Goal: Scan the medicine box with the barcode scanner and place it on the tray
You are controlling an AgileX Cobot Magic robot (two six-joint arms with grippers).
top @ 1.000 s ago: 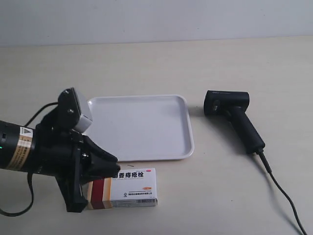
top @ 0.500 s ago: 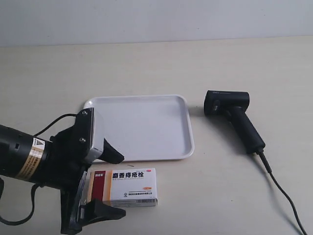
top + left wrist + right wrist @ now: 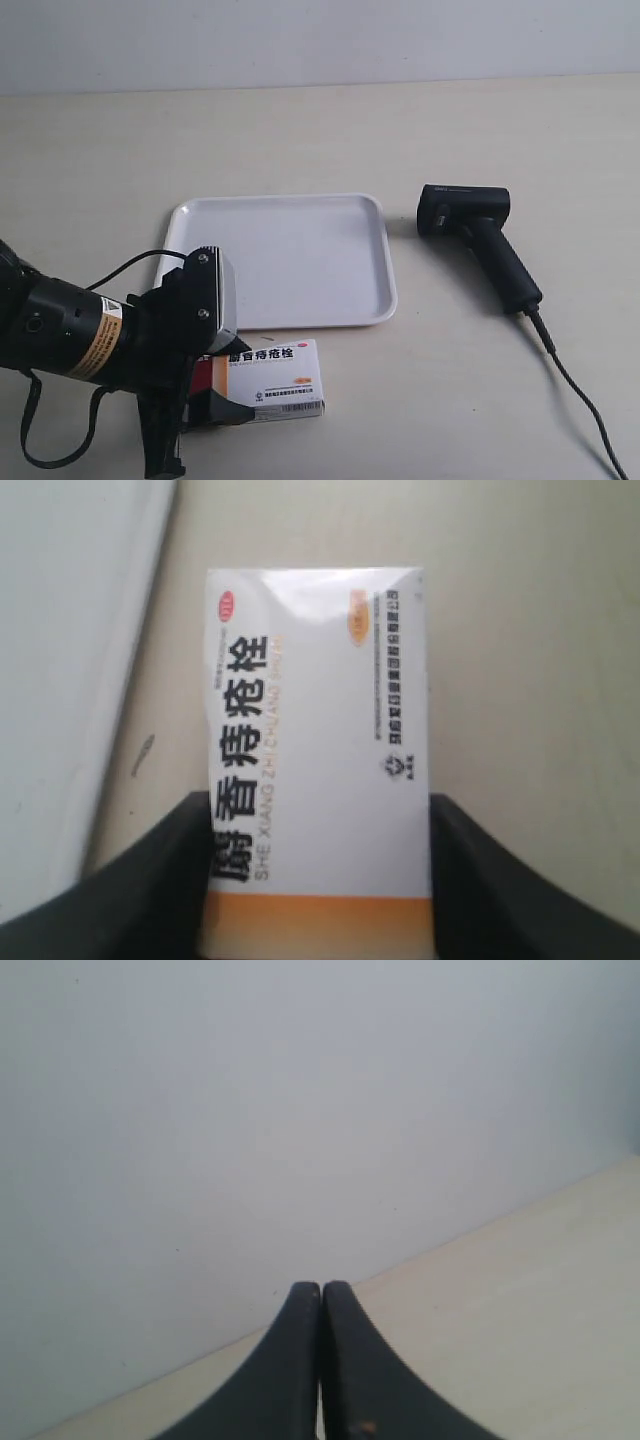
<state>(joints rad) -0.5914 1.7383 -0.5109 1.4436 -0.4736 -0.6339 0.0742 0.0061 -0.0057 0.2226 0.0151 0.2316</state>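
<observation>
White glossy cardboard medicine box [image 3: 318,760] between left spread black jaws, right jaws pressed together

left gripper [image 3: 318,880] low over table, jaws spread wide; right gripper [image 3: 320,1360] jaws pressed together.

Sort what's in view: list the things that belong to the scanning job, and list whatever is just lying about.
Belongs to the job:
- medicine box, between the left gripper's fingers
- barcode scanner, lying on the table beside the tray
- tray, nothing on it
- right gripper, shut, holding nothing

Just lying about:
- nothing besides the table itself
</observation>
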